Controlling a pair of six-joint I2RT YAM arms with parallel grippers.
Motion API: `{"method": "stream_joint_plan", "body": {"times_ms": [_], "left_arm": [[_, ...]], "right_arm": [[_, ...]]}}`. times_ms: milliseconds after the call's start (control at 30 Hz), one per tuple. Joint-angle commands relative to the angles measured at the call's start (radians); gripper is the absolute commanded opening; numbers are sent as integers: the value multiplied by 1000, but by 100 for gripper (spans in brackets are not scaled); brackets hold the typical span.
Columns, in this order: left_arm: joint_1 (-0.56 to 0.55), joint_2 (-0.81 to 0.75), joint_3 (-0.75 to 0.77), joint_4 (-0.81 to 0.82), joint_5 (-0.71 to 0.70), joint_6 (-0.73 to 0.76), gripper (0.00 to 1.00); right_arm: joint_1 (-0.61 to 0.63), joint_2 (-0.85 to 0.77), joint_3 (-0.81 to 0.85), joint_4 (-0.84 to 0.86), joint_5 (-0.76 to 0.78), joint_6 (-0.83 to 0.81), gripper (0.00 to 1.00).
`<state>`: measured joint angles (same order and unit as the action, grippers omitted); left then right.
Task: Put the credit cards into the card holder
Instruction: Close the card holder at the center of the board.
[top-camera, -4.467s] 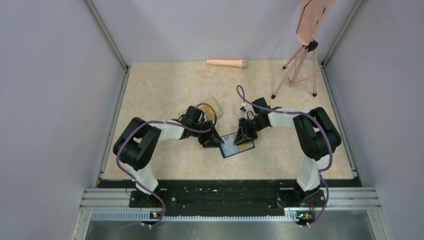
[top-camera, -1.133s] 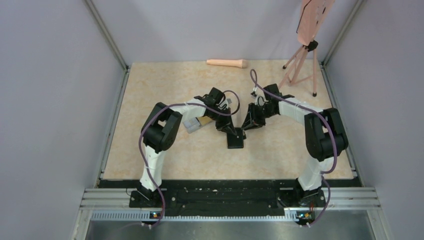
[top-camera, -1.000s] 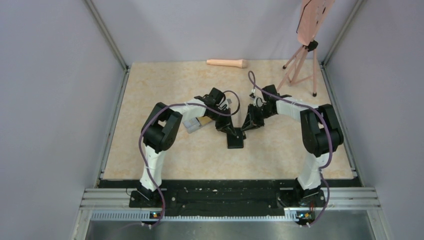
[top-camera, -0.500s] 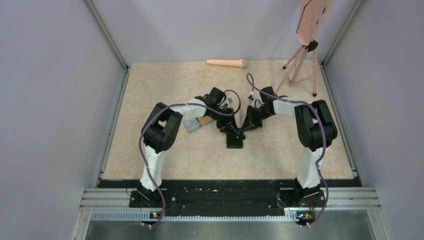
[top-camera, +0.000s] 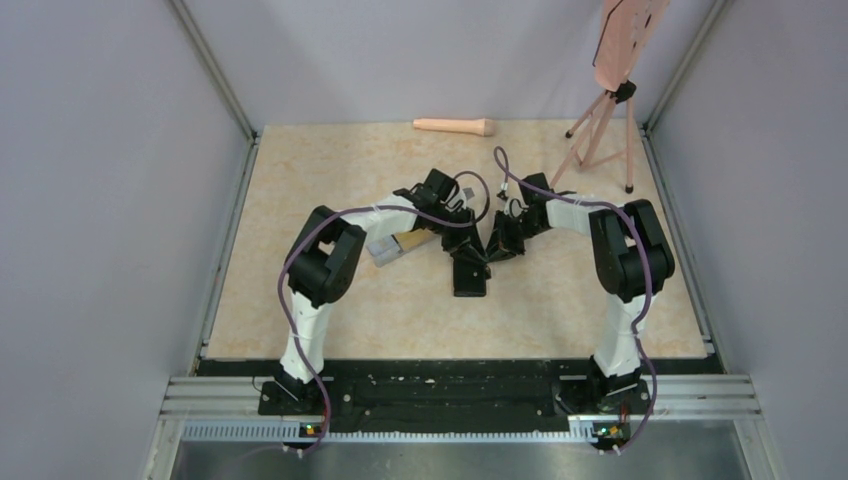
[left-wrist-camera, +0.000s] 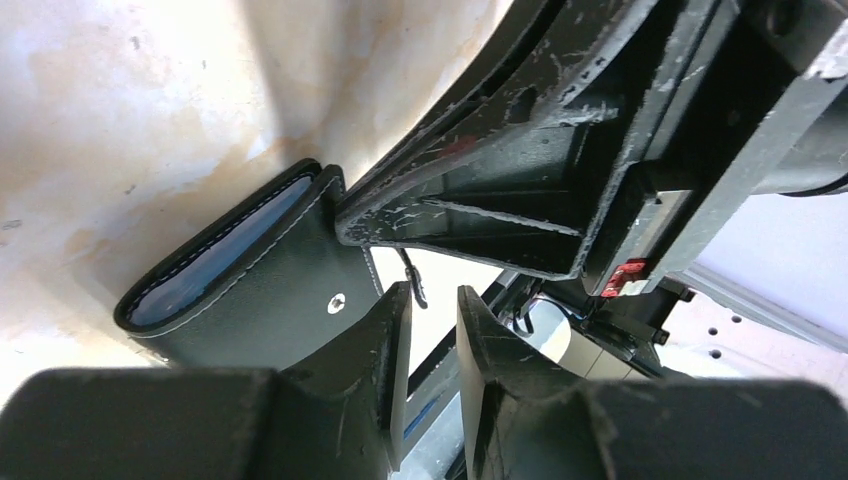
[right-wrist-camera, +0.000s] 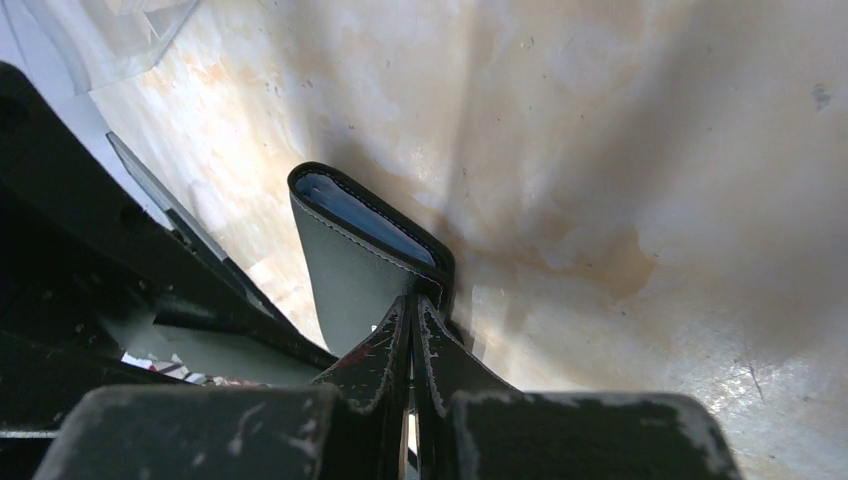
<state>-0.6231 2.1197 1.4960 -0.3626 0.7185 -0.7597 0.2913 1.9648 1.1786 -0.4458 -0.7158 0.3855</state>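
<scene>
Nothing legible is showing in any view: no text, label, brand or number. The card holder (left-wrist-camera: 250, 290) is showing only plain black faces, pale stitching and an unmarked metal stud (left-wrist-camera: 332, 305). A small red patch (left-wrist-camera: 628, 276) on black machine housing is appearing too blurred to read.

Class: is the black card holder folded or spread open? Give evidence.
Folded: the card holder has its two black covers together, only a thin blue-grey strip showing between them.
</scene>
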Motion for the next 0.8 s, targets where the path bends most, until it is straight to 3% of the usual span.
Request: {"method": "stream_joint_plan", "body": {"times_ms": [0, 600, 767], "left_arm": [[-14, -6, 50, 0, 18, 18, 27], [-42, 46, 150, -213, -83, 112, 26], [-44, 52, 152, -215, -74, 110, 17]], "right_arm": [[-2, 15, 14, 29, 30, -3, 0], [-3, 14, 12, 27, 28, -4, 0], [-1, 14, 11, 28, 27, -4, 0]]}}
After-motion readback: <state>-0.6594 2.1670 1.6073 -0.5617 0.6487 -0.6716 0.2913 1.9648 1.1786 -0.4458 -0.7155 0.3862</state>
